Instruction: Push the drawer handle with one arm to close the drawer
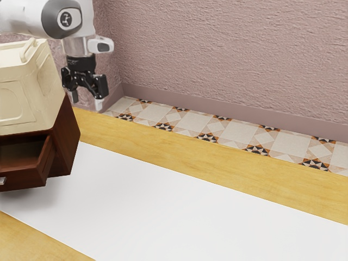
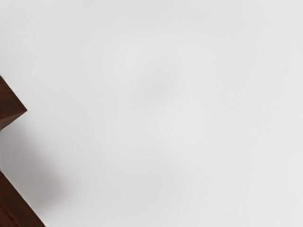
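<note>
The black gripper (image 1: 87, 102) hangs fingers-down in the exterior view, above and behind the cabinet's right side, its two fingers apart with nothing between them. A dark brown wooden cabinet (image 1: 67, 136) stands at the exterior view's left edge. Its drawer (image 1: 48, 163) is pulled out, and part of the hollow inside is visible. The metal handle (image 1: 2, 180) on the drawer front is cut by the picture's edge. In the wrist view, dark wood corners of the drawer unit (image 2: 10, 108) reach in at one side, away from the spot under my hand.
A cream box-like object (image 1: 27, 89) with a handle on top rests on the cabinet. A white sheet (image 1: 179, 206) covers the middle of the wooden table (image 1: 217, 166). Behind are a pinkish wall and a patterned tile floor.
</note>
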